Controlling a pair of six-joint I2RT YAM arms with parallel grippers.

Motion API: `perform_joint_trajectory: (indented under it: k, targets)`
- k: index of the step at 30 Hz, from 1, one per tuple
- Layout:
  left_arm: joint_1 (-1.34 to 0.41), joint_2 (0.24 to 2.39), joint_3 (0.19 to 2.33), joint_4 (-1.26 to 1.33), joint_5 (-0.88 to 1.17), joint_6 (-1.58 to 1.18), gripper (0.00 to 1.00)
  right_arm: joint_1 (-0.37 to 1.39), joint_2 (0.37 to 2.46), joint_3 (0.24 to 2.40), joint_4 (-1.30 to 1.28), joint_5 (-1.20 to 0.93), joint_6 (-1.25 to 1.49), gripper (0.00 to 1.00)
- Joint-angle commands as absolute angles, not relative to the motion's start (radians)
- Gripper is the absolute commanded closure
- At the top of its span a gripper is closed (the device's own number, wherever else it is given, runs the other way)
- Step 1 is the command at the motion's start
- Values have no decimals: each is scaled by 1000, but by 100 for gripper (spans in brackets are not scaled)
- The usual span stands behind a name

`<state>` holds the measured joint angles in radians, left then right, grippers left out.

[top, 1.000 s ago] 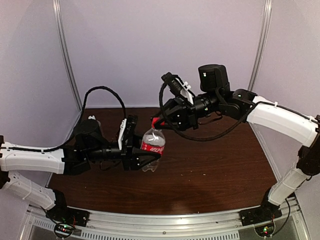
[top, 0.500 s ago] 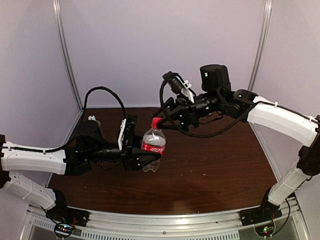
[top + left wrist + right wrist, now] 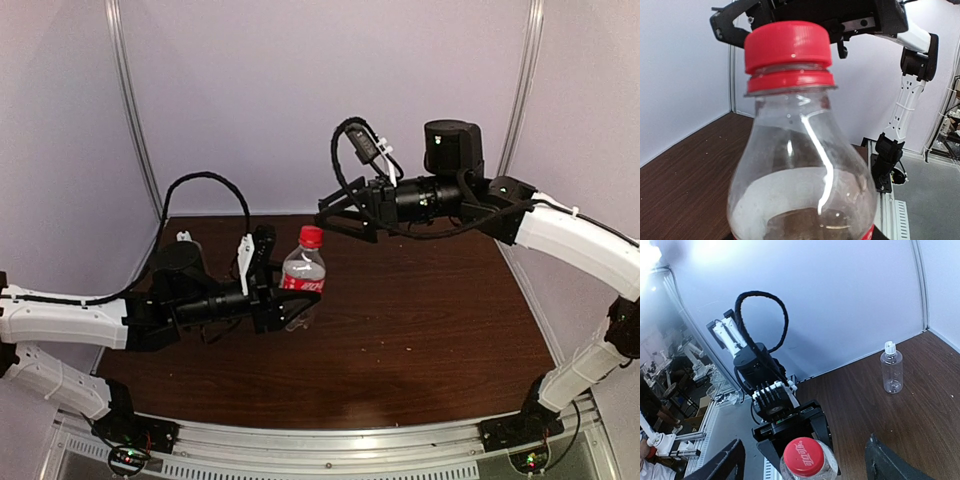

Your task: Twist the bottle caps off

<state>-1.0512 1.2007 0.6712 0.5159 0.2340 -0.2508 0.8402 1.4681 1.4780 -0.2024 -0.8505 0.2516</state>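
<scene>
Red cap [image 3: 311, 236]: I see it seated on the neck of the red-label bottle [image 3: 303, 275], over the table's left-centre.
Left gripper [image 3: 292, 300]: clamped on that bottle's lower body, holding it upright.
Right gripper [image 3: 328, 216]: fingers spread wide, just beside the cap and apart from it, gripping nothing.
Plain bottle [image 3: 891, 372]: upright near the back left corner with its white cap [image 3: 890, 345] on, behind my left arm [image 3: 70, 320].
Table [image 3: 430, 320]: dark brown wood.
Room: pale lilac walls [image 3: 250, 90], with a metal rail [image 3: 330, 440] along the near edge.
In the way: a black cable loop [image 3: 205, 180] arches over the left arm.

Soft, even, slightly dim light. The red cap [image 3: 788, 47] is blurred in the left wrist view; a white glare streak crosses the bottle [image 3: 790, 200] below it.
</scene>
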Motion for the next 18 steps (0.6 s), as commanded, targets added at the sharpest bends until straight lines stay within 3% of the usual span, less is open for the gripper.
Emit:
perform_joint_trajectory:
  k: [1, 7, 18]
  targets:
    - [-1057, 1207, 726, 503, 147, -232, 67, 851, 1439, 1491, -193, -642, 360, 17]
    - [-1057, 1219, 745, 475, 92, -237, 67, 878, 1453, 1498, -213, -462, 461, 19]
    - [-1057, 1238, 773, 438, 38, -234, 67, 921, 1515, 1534, -222, -459, 486, 24]
